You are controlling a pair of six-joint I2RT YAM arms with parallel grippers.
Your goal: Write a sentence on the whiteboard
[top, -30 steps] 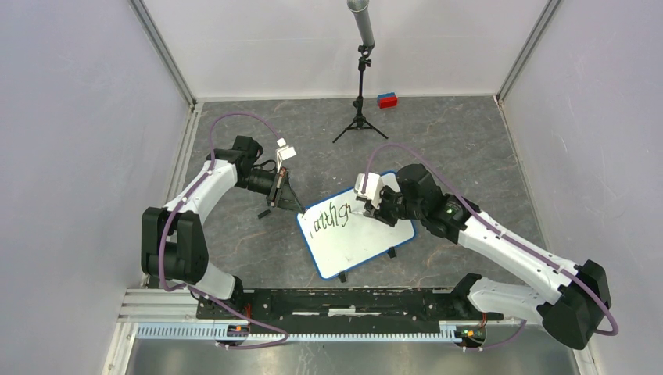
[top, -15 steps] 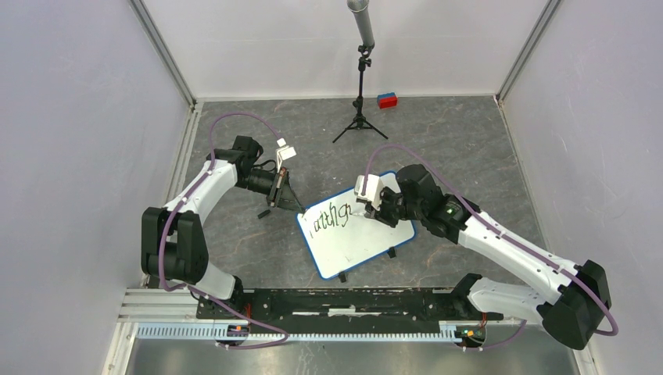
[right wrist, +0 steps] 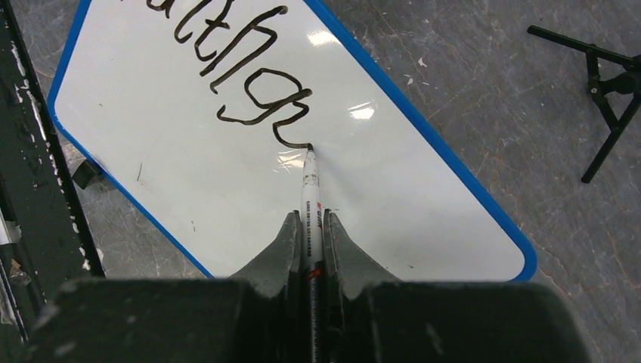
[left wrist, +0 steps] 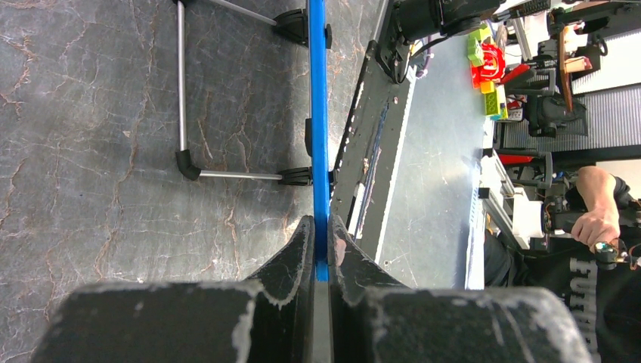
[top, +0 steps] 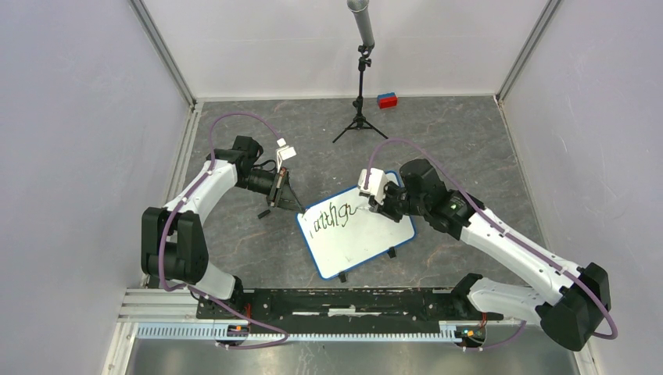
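Blue-rimmed and white, the whiteboard (top: pixel 356 234) stands propped on legs above the grey marbled table (top: pixel 485 156) near its middle, its long axis running from 8 to 2 o'clock in the overhead view. The sentence (right wrist: pixel 242 76), so far a short run of black cursive, sits along the board's 11 o'clock edge.

My right arm reaches in from the base at 4 o'clock, elbow raised and wrist bent down over the board's 1 o'clock corner. My right gripper (right wrist: pixel 310 223) is clamped tight on a black marker (right wrist: pixel 311 189). The marker's tip touches the board exactly where the last stroke ends.

My left arm folds up from its base at 8 o'clock, forearm angled toward 2 o'clock. My left gripper (left wrist: pixel 318 236) pinches the board's blue rim at the 9 o'clock corner, with its fingers nearly together.

Beyond the board at 12 o'clock stands a black tripod (top: pixel 360 117) carrying a grey cylinder (top: pixel 361 23). A red-and-blue block (top: pixel 387 100) lies at 1 o'clock by the back wall, well apart from both arms. Nothing stands between the marker and the unwritten white surface.
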